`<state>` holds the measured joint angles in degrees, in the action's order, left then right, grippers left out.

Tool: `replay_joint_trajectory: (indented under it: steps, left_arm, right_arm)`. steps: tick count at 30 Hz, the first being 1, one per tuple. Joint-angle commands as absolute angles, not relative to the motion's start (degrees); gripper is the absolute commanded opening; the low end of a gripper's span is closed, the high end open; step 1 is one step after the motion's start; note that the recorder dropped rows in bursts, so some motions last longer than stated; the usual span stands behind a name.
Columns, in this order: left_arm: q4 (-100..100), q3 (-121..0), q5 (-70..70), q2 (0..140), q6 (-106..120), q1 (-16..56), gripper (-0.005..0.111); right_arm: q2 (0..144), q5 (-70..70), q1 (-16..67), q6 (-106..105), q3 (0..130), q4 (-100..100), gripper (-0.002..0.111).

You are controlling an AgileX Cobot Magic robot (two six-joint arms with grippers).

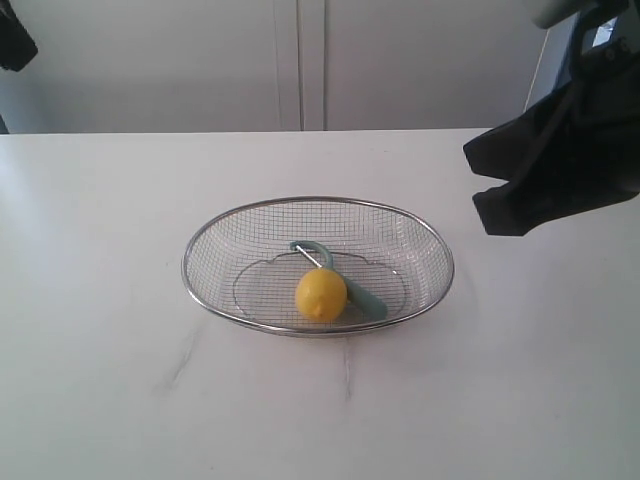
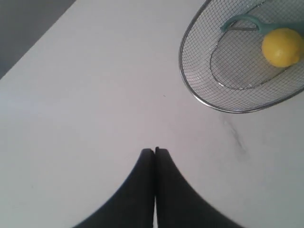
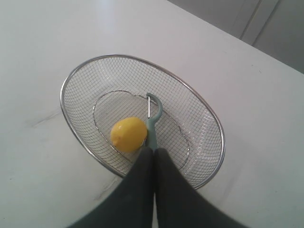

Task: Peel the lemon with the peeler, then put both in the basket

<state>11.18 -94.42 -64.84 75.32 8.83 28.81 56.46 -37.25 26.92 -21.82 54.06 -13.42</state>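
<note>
Left gripper (image 2: pixel 155 151) and right gripper (image 3: pixel 153 151) both closed, empty; lemon (image 3: pixel 128 134) lies against peeler (image 3: pixel 152 129) in basket (image 3: pixel 114 55); lifting the peeler likely rolls the lemon.

From outside, the lemon (image 1: pixel 321 294) covers the middle of the peeler (image 1: pixel 311 248). My right jaws hide the end of its handle and a piece of the basket (image 3: pixel 78 95) rim in the right wrist view. The left wrist view cuts the basket at two edges. My right arm (image 1: pixel 560 160) is dark, cut off.
</note>
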Motion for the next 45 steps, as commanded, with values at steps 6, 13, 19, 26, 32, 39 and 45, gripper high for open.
replay_joint_trajectory:
  steps: [6,13,19,26,32,39,45]
  left_arm:
    - [2.7,-84.3,-38.8,74.7,1.2,28.6,0.0]
    - [1.5,-69.9,-27.2,73.6,1.1,28.6,0.0]
    - [0.7,-57.6,-11.8,69.5,1.1,28.6,0.0]
    - [0.5,-36.2,5.8,58.6,0.0,26.1,0.0]
    - [0.5,-19.0,18.7,45.5,-2.8,19.8,0.0]
    - [0.5,-4.7,26.0,33.3,1.8,14.6,0.0]
    - [0.5,0.0,22.0,23.4,1.9,11.0,0.0]
  right_arm:
    - [56.1,-36.4,26.5,-21.8,53.9,-13.4,0.0]
    - [56.1,-36.4,26.5,-21.8,53.9,-13.4,0.0]
    - [56.1,-36.4,26.5,-21.8,53.9,-13.4,0.0]
    - [56.1,-36.4,26.5,-21.8,53.9,-13.4,0.0]
    - [56.1,-36.4,26.5,-21.8,53.9,-13.4,0.0]
    - [56.1,-36.4,26.5,-21.8,53.9,-13.4,0.0]
    - [56.1,-36.4,26.5,-21.8,53.9,-13.4,0.0]
